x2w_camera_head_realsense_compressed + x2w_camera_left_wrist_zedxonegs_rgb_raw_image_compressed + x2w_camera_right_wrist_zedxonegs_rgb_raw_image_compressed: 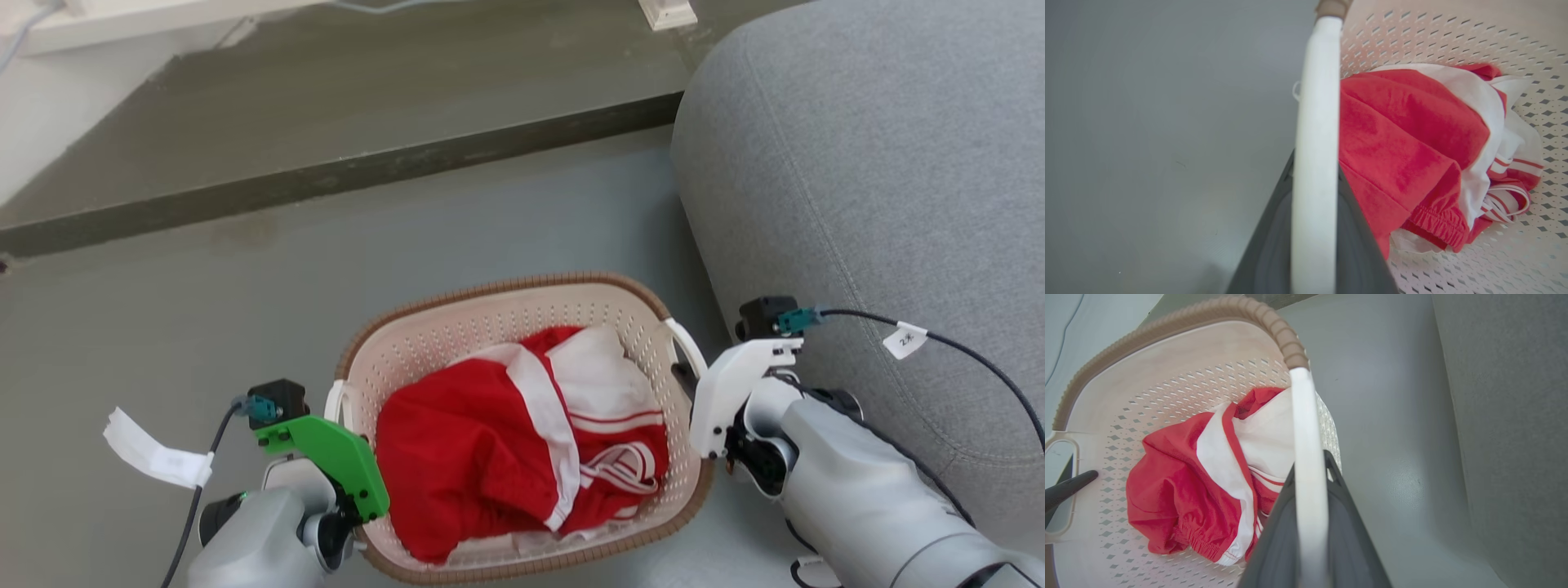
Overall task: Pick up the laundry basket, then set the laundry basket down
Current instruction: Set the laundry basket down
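The laundry basket (490,291), cream perforated plastic with a brown woven-look rim, sits low in the middle of the head view and holds red and white clothes (522,441). My left gripper (351,445), under a green mount, is at the basket's left handle. In the left wrist view the white handle (1316,102) runs between the dark fingers of the left gripper (1315,163), which is shut on it. My right gripper (694,384) is shut on the right handle (1304,416), as the right wrist view shows at the right gripper (1309,465). Whether the basket touches the floor I cannot tell.
A large grey upholstered seat (882,204) stands close on the basket's right. A dark raised step (343,175) crosses the floor behind. The grey floor (204,318) lies open to the left and behind. Paper tags hang from both wrist cables (155,457).
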Robot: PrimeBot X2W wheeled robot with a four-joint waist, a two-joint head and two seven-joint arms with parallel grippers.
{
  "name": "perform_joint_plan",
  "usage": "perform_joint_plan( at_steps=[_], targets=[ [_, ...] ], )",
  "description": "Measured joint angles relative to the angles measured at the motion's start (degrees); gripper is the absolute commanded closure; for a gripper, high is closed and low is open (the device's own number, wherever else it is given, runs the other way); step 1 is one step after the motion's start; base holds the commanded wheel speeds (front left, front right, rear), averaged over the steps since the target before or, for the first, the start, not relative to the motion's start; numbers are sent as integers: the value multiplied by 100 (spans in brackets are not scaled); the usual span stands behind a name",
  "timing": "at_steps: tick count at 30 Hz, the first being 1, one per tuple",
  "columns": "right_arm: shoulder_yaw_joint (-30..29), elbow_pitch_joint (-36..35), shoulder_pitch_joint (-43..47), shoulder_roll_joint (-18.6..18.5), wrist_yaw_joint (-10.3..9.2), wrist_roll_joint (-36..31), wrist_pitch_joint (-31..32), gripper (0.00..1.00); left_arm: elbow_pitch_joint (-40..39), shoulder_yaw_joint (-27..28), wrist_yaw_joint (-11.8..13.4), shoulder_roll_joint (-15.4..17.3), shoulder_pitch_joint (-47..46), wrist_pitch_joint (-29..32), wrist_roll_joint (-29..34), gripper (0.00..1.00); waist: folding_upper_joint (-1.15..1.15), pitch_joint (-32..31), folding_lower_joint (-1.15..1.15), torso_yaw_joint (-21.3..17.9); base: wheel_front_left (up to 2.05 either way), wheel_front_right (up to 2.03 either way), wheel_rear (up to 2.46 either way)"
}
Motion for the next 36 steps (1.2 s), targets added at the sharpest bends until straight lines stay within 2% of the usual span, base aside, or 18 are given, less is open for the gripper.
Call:
perform_joint_plan(
  at_steps=[25,36],
  targets=[
    [-242,3,-1043,-118,5,2,-609,100,-250,-100,193,21,-1094,-435,93,100,0,1530,1,3,0,0,0],
    [-352,0,-1455,-200,13,44,-817,100,-296,-151,197,21,-1610,-561,171,100,0,2310,1,62,0,0,0]
  ],
)
